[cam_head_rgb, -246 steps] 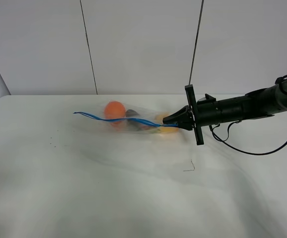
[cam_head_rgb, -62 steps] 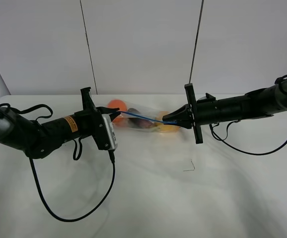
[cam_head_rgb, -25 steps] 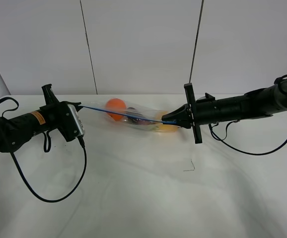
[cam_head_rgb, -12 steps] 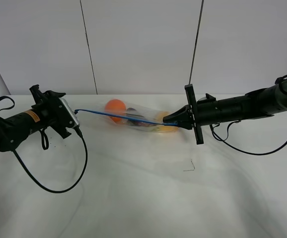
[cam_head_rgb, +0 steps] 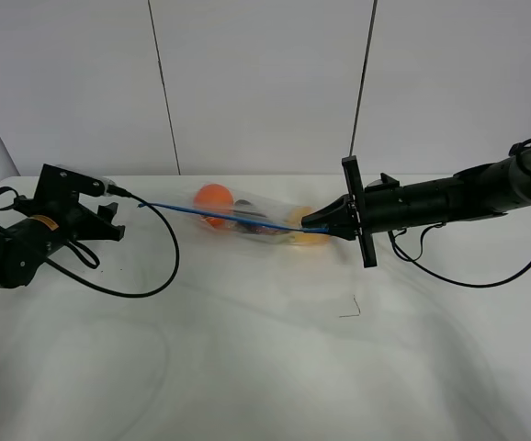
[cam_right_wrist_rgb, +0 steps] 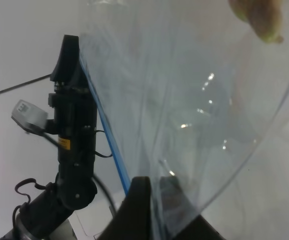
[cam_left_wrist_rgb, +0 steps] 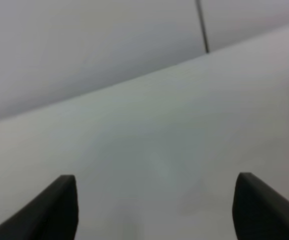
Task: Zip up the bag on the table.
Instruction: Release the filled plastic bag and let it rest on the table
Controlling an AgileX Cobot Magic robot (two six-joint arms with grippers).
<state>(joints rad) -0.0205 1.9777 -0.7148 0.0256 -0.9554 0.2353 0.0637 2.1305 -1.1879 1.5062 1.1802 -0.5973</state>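
The white table (cam_head_rgb: 247, 367) carries the bag (cam_head_rgb: 247, 219) toward its far side, between the two arms. The right claw (cam_head_rgb: 309, 221) is clamped on one end of the bag, at the blue zip strip (cam_head_rgb: 201, 212), which runs in a straight line toward the left arm. The left claw (cam_left_wrist_rgb: 157, 207) stands wide with nothing between its fingers, near the strip's free end. Through the plastic show an orange piece (cam_head_rgb: 213, 197), a yellow piece (cam_head_rgb: 307, 238) and something dark between them.
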